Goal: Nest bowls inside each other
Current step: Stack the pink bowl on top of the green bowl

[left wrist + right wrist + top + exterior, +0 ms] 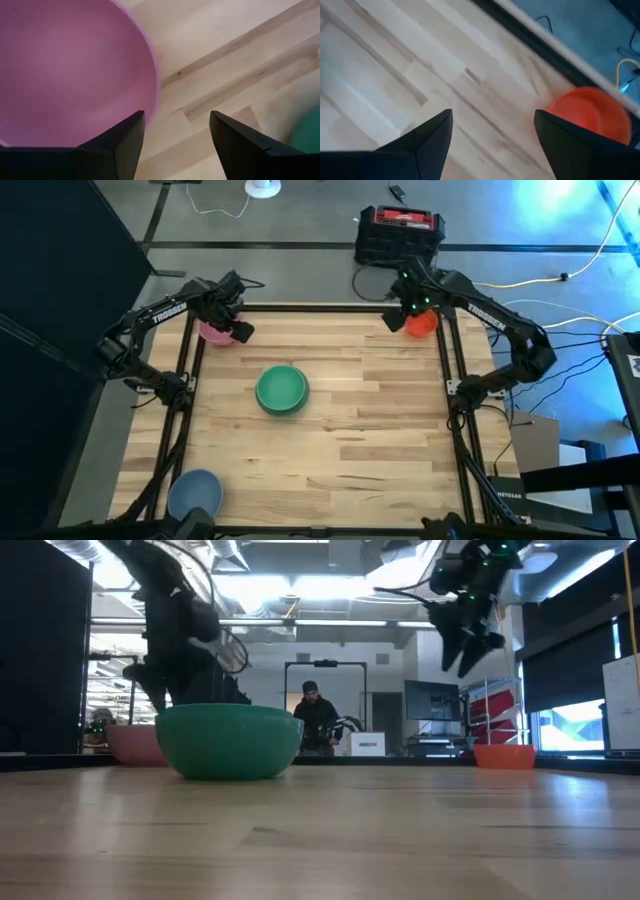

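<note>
A pink bowl (213, 332) sits on its base at the table's far left. My left gripper (177, 135) hangs open just above it and points down, one finger over the bowl's inside by the rim (150, 75), the other over bare wood. An orange-red bowl (422, 323) stands at the far right. My right gripper (492, 135) is open well above the table beside that bowl (592, 112), slanting down. A green bowl (281, 390) rests mid-table, and a light blue bowl (194, 493) stands at the near left corner.
Black frame rails (452, 370) run along the table's edges. A black and red case (398, 232) lies on the floor beyond the far edge. A person (315, 720) stands in the room behind. Bare wood (380, 450) spans the near right.
</note>
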